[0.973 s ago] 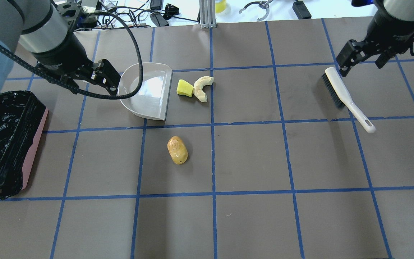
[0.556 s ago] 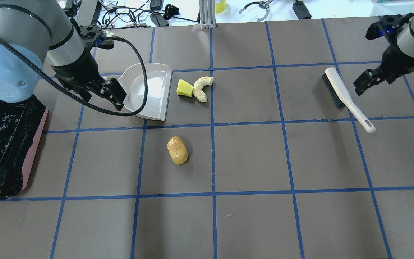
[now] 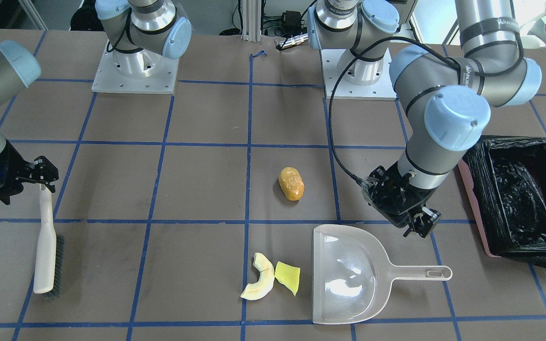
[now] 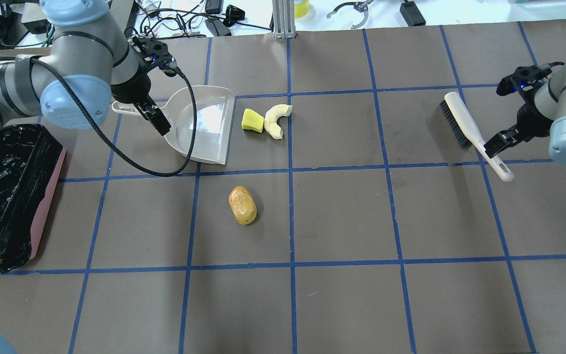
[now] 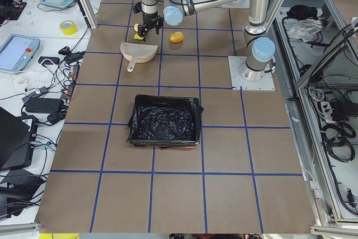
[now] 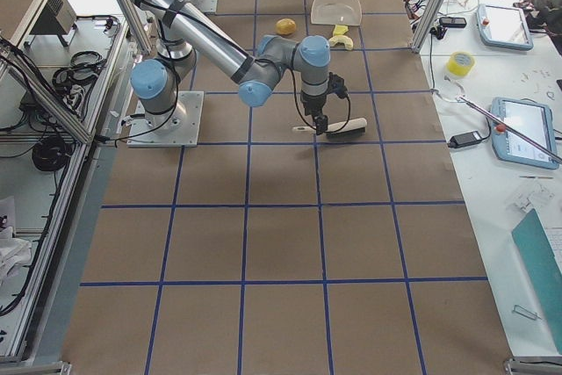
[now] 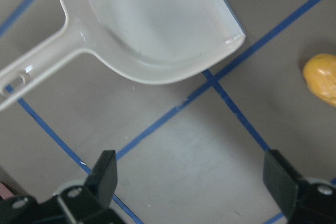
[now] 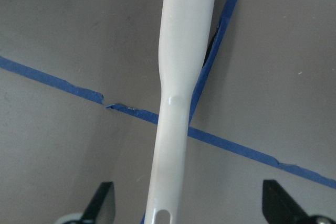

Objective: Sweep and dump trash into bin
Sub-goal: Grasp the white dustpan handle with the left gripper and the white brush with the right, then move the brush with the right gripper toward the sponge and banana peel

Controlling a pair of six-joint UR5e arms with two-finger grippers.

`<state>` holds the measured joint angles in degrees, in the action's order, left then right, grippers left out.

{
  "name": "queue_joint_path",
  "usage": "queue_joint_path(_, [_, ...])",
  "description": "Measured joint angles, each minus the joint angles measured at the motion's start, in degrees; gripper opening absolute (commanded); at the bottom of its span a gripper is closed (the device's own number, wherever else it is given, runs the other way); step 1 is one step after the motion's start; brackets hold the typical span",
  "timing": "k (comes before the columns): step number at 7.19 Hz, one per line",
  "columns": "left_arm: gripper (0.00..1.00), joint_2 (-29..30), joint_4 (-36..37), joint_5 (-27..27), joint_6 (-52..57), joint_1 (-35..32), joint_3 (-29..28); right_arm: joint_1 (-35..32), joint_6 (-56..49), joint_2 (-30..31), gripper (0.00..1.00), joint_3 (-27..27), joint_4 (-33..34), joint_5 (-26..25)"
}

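The trash lies on the brown mat: an orange-brown lump (image 4: 242, 205), a cream peel piece (image 4: 276, 119) and a yellow wedge (image 4: 252, 120) just off the beige dustpan's (image 4: 204, 125) open edge. The pink bin (image 4: 47, 196) with its black bag stands at the left edge. My left gripper (image 4: 156, 118) is open and empty, above the mat beside the dustpan's handle (image 3: 424, 273). My right gripper (image 4: 496, 142) is open, its fingers on either side of the white brush's (image 4: 465, 125) handle (image 8: 178, 77), near the handle's end.
Blue tape lines grid the mat. Cables, a spare gripper and clutter lie beyond the table's far edge (image 4: 312, 12). Both arm bases (image 3: 135, 71) stand on the robot's side. The bin also shows in the front view (image 3: 479, 222).
My right gripper has moved from the brush's head end along to its handle end and lowered over it. My left arm has swung and turned its wrist, staying by the dustpan's handle.
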<state>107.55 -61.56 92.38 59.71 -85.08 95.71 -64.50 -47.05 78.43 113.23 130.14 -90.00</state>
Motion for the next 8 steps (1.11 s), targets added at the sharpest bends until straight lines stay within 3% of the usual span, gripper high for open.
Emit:
queue_joint_path(1, [1.00,2.71,2.27,-0.11,9.00,2.12,-0.74,0.04,-0.32,-0.51,0.99,0.78,1.06,0.76])
queue_joint_path(4, [1.00,11.05,6.82,0.23,32.74,4.78,-6.34,0.07,-0.72,-1.94,0.82,1.72,1.88,1.78])
queue_joint_path(7, [1.00,14.66,7.66,0.32,41.37,4.97,-7.79,0.07,-0.99,-2.35,0.56,1.86,1.57,0.63])
queue_joint_path(8, [0.97,14.75,7.68,0.26,41.53,5.03,-7.55,0.07,-1.01,-2.35,0.40,1.77,1.50,-0.12])
